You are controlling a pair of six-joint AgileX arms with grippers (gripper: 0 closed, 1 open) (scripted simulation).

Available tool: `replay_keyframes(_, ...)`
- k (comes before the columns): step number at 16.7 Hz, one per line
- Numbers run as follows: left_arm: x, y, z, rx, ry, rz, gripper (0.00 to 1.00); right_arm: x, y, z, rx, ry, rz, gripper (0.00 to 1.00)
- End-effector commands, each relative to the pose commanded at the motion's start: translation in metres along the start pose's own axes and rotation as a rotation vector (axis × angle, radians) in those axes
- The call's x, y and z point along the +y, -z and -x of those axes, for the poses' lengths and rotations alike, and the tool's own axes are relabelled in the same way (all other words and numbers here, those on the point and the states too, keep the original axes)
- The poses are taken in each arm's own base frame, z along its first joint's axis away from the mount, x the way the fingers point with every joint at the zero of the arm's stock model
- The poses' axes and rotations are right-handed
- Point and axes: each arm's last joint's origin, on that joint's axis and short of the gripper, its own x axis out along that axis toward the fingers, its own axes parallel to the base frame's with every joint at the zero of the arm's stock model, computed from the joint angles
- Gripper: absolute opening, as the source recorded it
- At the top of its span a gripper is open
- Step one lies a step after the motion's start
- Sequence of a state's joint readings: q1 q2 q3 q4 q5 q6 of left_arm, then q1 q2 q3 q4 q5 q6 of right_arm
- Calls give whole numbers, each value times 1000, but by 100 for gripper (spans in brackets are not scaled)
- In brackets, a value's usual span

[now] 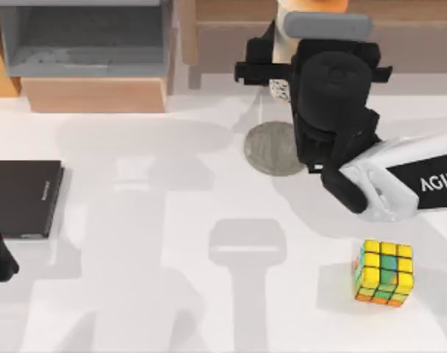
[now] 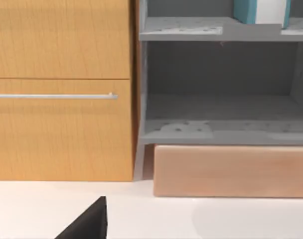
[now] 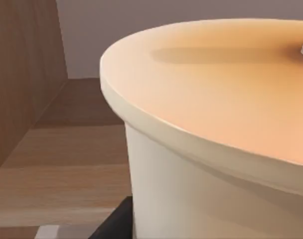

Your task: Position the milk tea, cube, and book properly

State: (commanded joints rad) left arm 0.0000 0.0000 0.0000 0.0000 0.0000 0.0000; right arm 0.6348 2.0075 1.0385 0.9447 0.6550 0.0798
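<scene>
Top view: right end effector (image 1: pixel 293 66) at 12 o'clock seems clenched on milk tea (image 1: pixel 312 4), above grey disc (image 1: pixel 275 148). Cube (image 1: pixel 384 273) untouched at 4 o'clock on worktop (image 1: pixel 172 243). Book (image 2: pixel 261 11) already shelved. Left arm parked at 9 o'clock

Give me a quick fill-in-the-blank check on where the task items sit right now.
1. The cube sits on the table's ____ side in the top view.
2. The milk tea is at the ____ gripper.
3. The book stands on the grey shelf's ____ level.

Missing words: right; right; upper
</scene>
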Motion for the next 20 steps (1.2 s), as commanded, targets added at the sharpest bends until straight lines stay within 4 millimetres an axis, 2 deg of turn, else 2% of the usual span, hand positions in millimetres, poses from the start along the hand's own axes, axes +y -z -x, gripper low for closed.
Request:
replay_keyframes(2, 0, 0, 0, 0, 0, 0, 100, 11, 24, 6, 37, 18, 39, 0)
replay_keyframes(4, 0, 0, 0, 0, 0, 0, 100, 15, 36, 7, 55, 27, 60, 0)
replay_keyframes(9, 0, 0, 0, 0, 0, 0, 100, 14, 35, 6, 54, 28, 57, 0)
replay_keyframes(16, 0, 0, 0, 0, 0, 0, 100, 14, 63, 7, 53, 27, 58, 0)
replay_keyframes(20, 0, 0, 0, 0, 0, 0, 100, 13, 66, 7, 55, 27, 60, 0)
